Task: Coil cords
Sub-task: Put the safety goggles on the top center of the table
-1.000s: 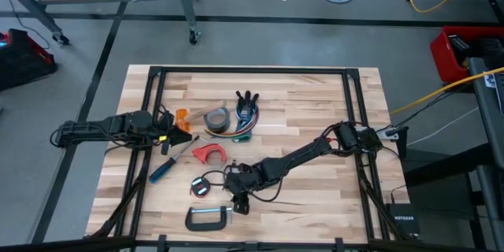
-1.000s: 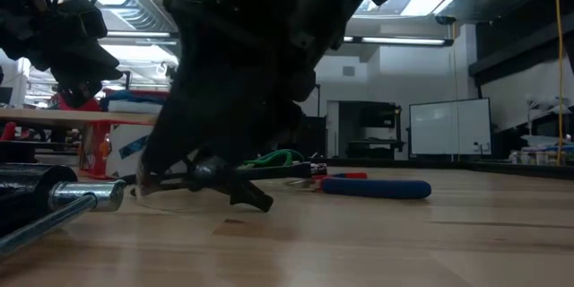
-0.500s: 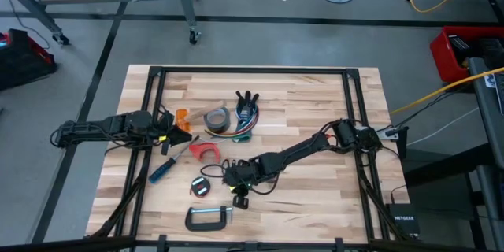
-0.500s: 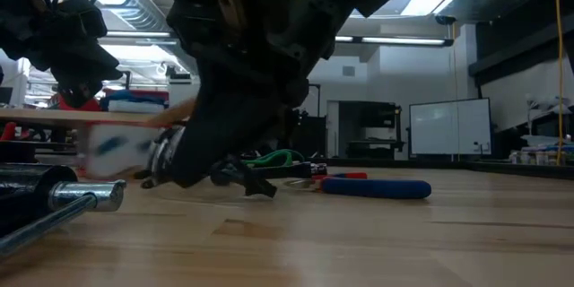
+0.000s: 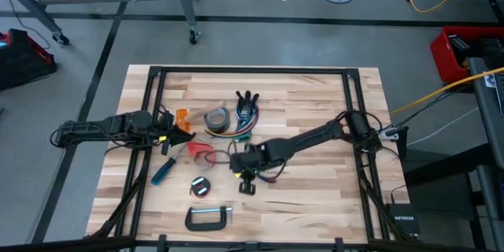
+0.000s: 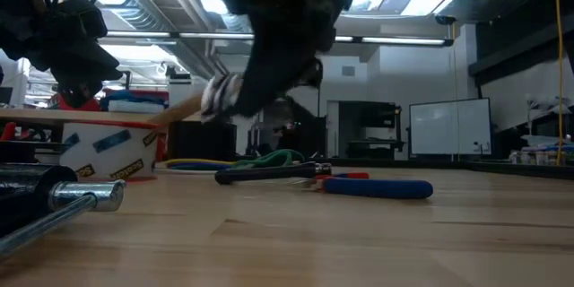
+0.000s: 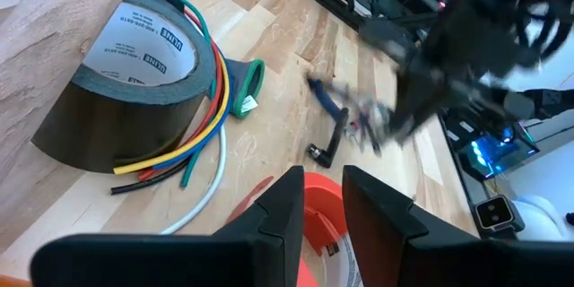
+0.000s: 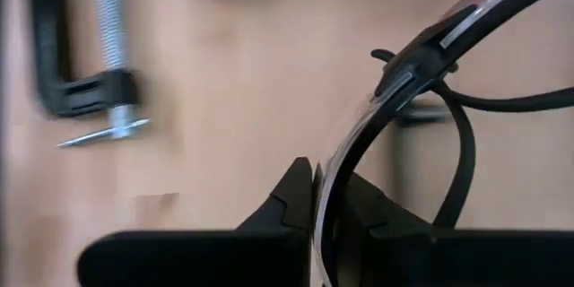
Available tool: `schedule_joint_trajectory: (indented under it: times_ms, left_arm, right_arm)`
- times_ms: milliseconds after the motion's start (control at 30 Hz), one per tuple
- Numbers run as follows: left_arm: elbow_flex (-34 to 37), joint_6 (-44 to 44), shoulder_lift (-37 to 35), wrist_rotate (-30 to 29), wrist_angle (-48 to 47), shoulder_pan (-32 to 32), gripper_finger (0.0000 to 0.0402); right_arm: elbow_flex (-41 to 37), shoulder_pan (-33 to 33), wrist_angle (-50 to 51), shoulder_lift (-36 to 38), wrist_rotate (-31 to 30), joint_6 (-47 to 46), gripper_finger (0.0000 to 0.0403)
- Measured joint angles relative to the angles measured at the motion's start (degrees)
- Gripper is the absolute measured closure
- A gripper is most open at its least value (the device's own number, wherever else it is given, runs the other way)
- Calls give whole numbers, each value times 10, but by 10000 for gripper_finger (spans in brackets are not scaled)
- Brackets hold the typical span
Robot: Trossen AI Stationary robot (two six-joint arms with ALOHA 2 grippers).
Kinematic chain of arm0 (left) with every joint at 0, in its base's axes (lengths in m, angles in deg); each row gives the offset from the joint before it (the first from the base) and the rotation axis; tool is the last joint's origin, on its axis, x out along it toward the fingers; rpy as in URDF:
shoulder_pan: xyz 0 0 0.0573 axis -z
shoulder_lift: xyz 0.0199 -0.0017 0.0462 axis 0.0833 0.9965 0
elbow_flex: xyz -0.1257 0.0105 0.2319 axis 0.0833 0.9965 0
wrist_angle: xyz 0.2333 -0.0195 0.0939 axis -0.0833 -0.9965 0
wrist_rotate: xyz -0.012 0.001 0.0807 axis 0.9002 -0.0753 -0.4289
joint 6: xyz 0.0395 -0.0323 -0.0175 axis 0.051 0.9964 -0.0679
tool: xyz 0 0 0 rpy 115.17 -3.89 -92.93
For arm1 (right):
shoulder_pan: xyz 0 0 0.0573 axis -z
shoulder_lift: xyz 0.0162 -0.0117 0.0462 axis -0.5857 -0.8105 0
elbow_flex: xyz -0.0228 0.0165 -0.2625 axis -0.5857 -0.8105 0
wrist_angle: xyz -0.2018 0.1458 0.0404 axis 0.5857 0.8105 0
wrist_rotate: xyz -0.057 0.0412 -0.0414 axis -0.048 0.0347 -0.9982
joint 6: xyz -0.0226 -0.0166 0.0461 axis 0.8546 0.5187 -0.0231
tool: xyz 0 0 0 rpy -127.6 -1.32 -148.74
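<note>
While the right gripper [image 8: 316, 199] was clamped on glasses at table centre, lifting slowly would have kept them steady; left gripper [image 7: 321, 199] waited at nine o'clock, fingers slightly apart.

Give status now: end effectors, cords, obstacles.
Right end effector shut on glasses, mid-table. Left end effector waiting by tape roll. C-clamp close by.

tape roll [image 5: 216, 119] | C-clamp [image 5: 207, 218] | blue-handled screwdriver [image 5: 164, 171] | table [image 5: 315, 205]
</note>
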Motion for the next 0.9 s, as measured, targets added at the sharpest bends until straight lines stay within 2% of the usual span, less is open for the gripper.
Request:
schedule_joint_trajectory:
  times_ms: [200,333,467,633,900]
  left_arm:
    - [0,0,0,0,0,0,329]
    - [0,-1,0,0,0,0,329]
    - [0,-8,0,0,0,0,329]
    - [0,-8,0,0,0,0,329]
    - [0,-21,0,0,0,0,329]
  right_arm:
    - [0,51,101,36,-91,28,386]
    - [0,102,177,46,-116,40,386]
    - [0,160,241,47,-117,47,386]
    - [0,232,254,47,-119,75,386]
    - [-32,334,243,47,-49,85,386]
